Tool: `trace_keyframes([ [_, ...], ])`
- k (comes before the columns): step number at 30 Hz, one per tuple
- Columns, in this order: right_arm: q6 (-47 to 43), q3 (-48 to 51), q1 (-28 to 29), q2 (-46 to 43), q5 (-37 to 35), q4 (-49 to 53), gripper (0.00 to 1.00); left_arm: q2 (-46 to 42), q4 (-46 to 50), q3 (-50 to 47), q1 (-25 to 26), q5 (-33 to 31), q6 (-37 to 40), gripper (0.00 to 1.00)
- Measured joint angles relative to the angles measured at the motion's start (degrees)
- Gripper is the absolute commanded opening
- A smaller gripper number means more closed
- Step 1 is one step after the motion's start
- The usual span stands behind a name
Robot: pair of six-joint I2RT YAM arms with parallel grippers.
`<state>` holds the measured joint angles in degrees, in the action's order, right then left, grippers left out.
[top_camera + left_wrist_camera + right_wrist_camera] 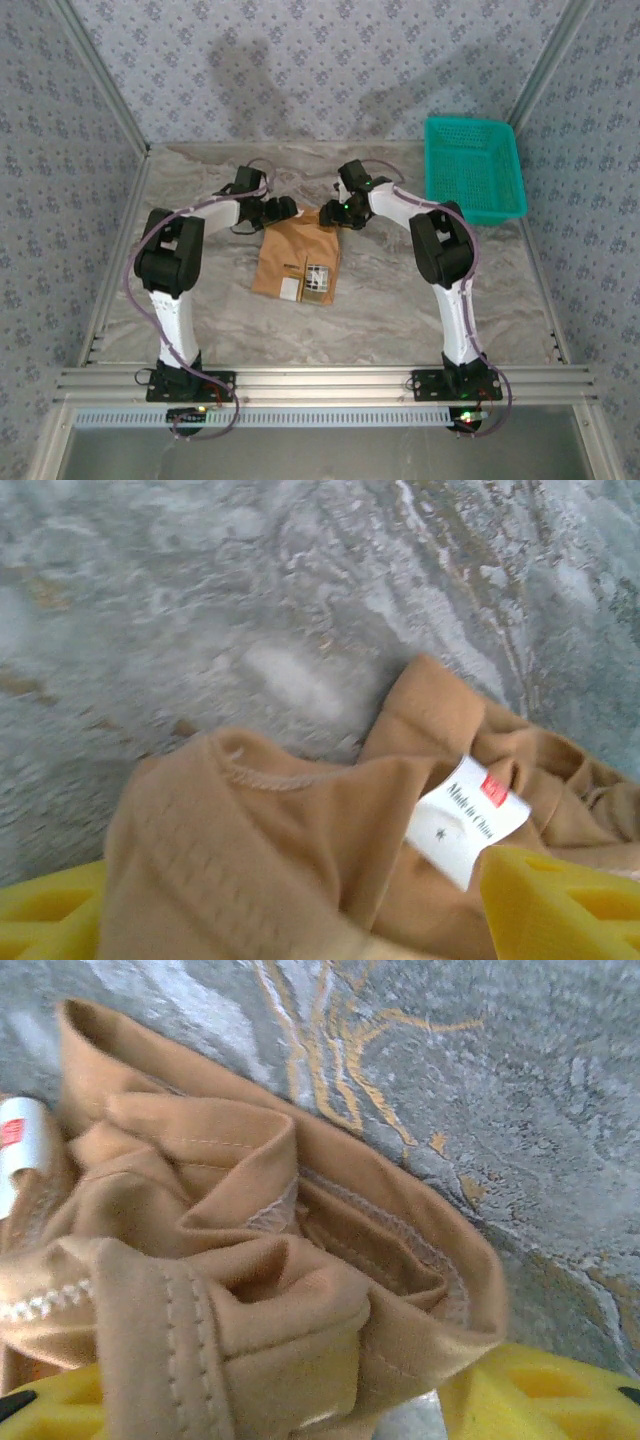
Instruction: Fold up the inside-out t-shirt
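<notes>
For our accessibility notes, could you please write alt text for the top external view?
A tan t-shirt, folded into a rough rectangle, lies on a marbled table with the left gripper and right gripper at its far edge. A teal basket sits far right.

White label [468, 820] on the inside-out t-shirt [250, 860], at its rumpled edge: black print "Made in China"; red square [491, 789] at the label's corner, marks unreadable. Grey printed patch [317, 281] on the t-shirt's front: illegible.
</notes>
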<state>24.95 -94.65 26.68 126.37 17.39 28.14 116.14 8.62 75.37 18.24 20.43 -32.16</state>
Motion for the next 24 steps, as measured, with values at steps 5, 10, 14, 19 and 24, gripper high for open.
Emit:
trace_keyframes([
  [5,1.03,0.00,-0.96,0.31,1.46,-0.39,0.38,1.49,-2.69,0.28,1.64,1.46,-1.38,0.52],
  [10,1.29,-0.48,-1.86,1.27,1.79,0.04,0.18,2.12,-7.78,-2.82,2.16,3.93,-3.98,0.24],
  [14,1.09,-0.83,-1.90,1.60,2.91,-0.79,0.09,1.84,-9.77,-4.55,2.03,4.55,-5.16,0.10],
  [19,0.44,-0.85,-1.40,1.49,3.50,-1.14,0.02,-1.60,-9.07,-7.58,1.92,4.70,-6.08,0.01],
  [24,0.46,-0.63,-1.27,-1.40,3.52,-0.61,0.00,-7.43,-8.15,-8.00,1.64,4.85,-6.38,0.00],
])
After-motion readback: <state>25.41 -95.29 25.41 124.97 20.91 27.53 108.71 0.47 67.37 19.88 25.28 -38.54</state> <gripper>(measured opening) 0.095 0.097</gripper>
